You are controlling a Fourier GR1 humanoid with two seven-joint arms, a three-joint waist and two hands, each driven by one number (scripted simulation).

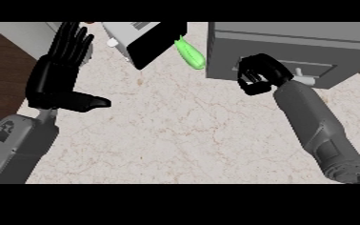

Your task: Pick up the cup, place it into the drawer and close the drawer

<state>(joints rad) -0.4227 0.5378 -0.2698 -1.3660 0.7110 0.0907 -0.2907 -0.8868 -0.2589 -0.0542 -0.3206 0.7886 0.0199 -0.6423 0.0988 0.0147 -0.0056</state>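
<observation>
- Right hand [259,74]: fingers curled, set against the front of the grey box-shaped drawer unit [281,43]; nothing visibly held.
- Cup: not visible; judged already inside, the drawer face looking flush or nearly so.
- Remaining: at most a final push.
- Left hand [60,71]: resting wide open, fingers up.
- Green oblong item [190,53] lies just left of the right hand; bare marbled counter [175,133] below gives withdrawal room.

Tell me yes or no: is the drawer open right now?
No. The drawer front sits flush in the grey cabinet, with the right hand curled against it.
</observation>
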